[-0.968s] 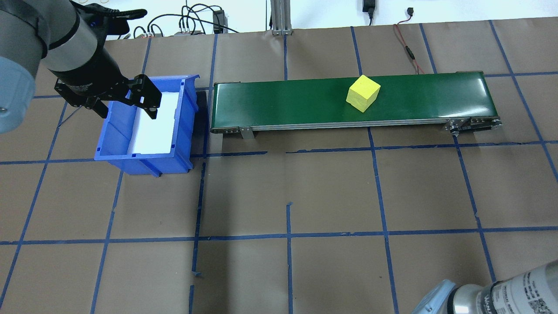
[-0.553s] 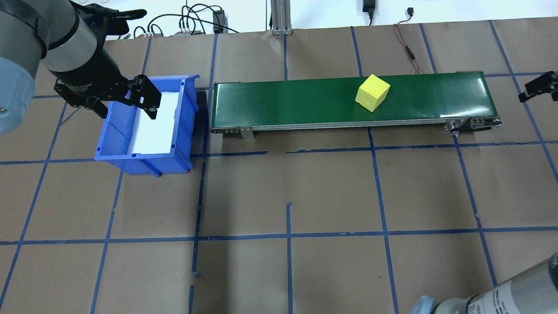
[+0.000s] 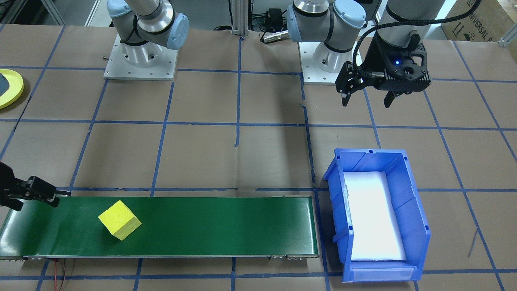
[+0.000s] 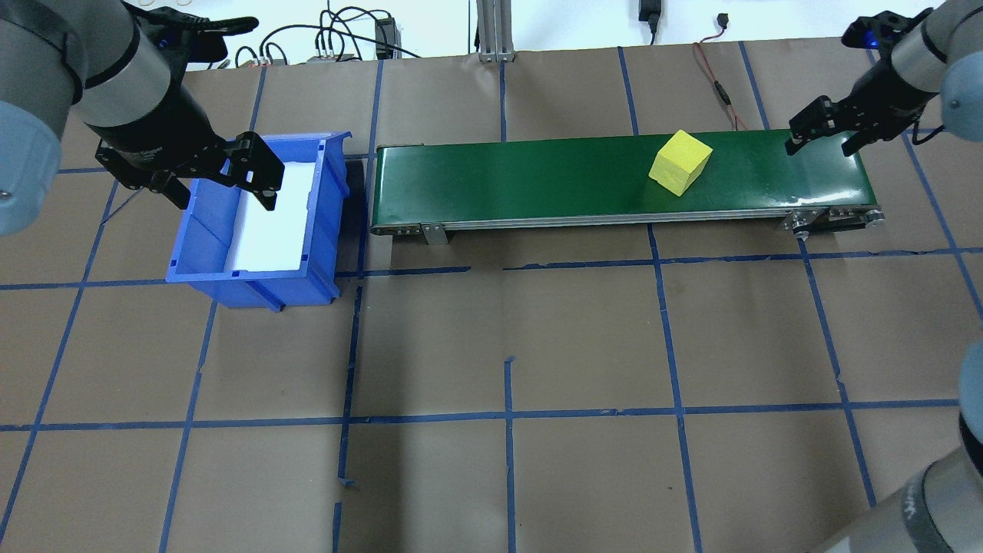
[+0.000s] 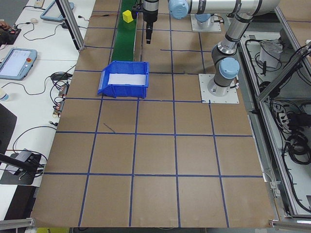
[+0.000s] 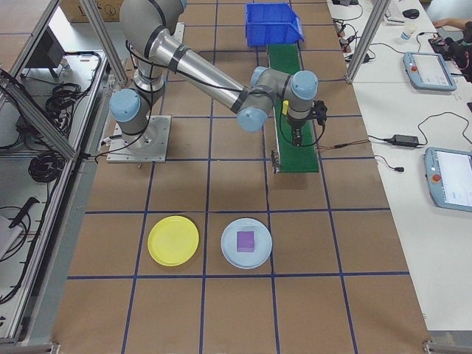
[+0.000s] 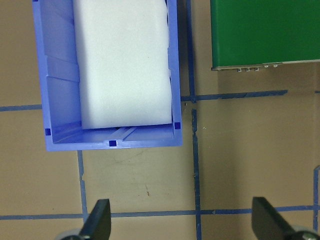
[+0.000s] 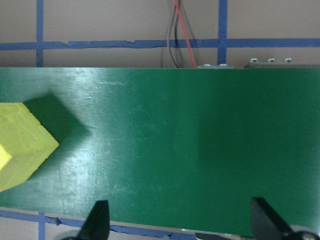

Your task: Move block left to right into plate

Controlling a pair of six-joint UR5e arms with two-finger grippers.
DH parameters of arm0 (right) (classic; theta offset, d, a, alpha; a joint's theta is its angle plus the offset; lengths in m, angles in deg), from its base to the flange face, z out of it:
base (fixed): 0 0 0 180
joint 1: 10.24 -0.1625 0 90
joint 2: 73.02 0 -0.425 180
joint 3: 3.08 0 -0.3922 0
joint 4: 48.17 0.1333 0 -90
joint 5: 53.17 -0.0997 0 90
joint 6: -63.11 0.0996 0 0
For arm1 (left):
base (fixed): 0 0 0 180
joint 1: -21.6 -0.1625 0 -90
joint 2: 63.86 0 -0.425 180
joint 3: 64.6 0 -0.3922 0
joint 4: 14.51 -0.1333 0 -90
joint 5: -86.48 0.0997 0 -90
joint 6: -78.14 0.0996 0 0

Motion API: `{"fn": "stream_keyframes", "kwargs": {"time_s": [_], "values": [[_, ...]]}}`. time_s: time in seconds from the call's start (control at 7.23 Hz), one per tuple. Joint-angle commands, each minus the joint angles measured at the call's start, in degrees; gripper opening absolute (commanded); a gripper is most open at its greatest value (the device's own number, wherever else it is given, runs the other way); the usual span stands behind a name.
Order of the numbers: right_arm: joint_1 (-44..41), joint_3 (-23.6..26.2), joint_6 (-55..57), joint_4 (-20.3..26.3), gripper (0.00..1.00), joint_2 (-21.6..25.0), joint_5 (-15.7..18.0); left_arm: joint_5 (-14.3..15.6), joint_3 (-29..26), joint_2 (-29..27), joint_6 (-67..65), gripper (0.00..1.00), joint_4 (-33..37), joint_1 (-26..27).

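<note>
The block (image 4: pixel 680 162), a yellow cube, sits on the green conveyor belt (image 4: pixel 522 180) toward its right end; it also shows as the block (image 3: pixel 119 219) and at the left edge of the right wrist view as the block (image 8: pixel 22 145). Over the belt's right end, to the cube's right, my right gripper (image 4: pixel 823 144) hangs open and empty. My left gripper (image 4: pixel 223 196) is open and empty above the blue bin (image 4: pixel 326 223). The yellow plate (image 6: pixel 173 240) lies on the table on my right side, far from the belt; the front-facing view shows only the plate's edge (image 3: pixel 9 89).
The blue bin (image 3: pixel 336 202) holds a white foam pad and stands at the belt's left end. A pale blue plate (image 6: pixel 247 258) carrying a purple block (image 6: pixel 245 240) lies beside the yellow plate. Cables run along the table's far edge.
The cube has travelled right along the belt. My right arm swung in from the lower right, and its gripper is now over the belt's right end. The left arm has not moved.
</note>
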Motion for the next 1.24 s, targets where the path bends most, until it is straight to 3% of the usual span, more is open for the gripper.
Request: {"fn": "stream_keyframes", "kwargs": {"time_s": [0.0,1.11], "values": [[-3.67,-0.31,5.73,-0.65,1.0,-0.24,-0.23,-0.04,0.09,0.0,0.0,1.0,0.0,-0.08],[-5.88,-1.1,5.31,-1.01,1.0,-3.67,-0.32,0.05,0.18,0.0,0.18,1.0,0.0,-0.26]]}}
